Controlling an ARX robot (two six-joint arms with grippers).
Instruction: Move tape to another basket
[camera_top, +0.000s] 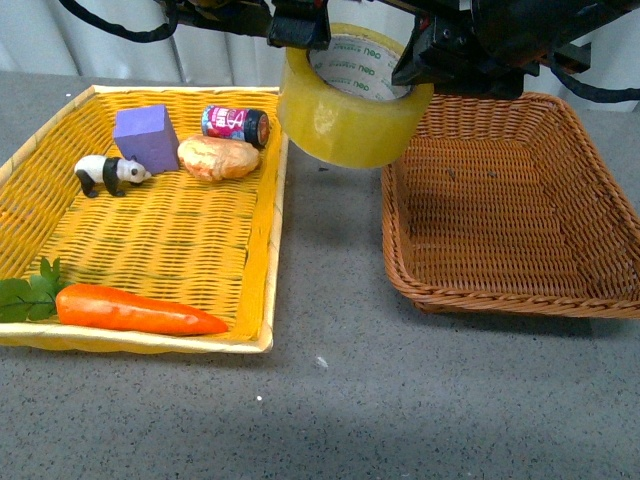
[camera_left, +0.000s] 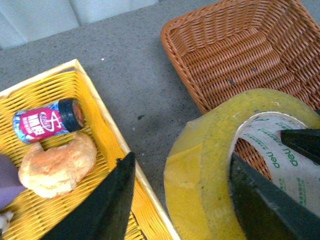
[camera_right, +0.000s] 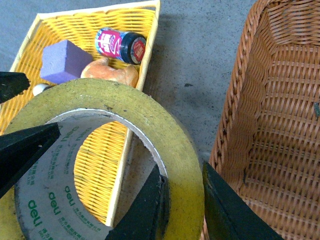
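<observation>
The right gripper (camera_right: 182, 172) is pinching the tape (camera_top: 345, 120) by its wall, holding it aloft between the yellow basket (camera_top: 262, 260) and the brown basket (camera_top: 600, 170), while the left gripper (camera_left: 182, 157) is straddling it, jaws apart.

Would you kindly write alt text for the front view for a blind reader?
A yellow tape roll hangs gripped from above over the gap between a part-filled yellow basket and an empty brown wicker basket.

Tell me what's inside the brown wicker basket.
Only bare weave shows inside the brown wicker basket. In the front view its far left corner is covered by the tape held up in front of it.
</observation>
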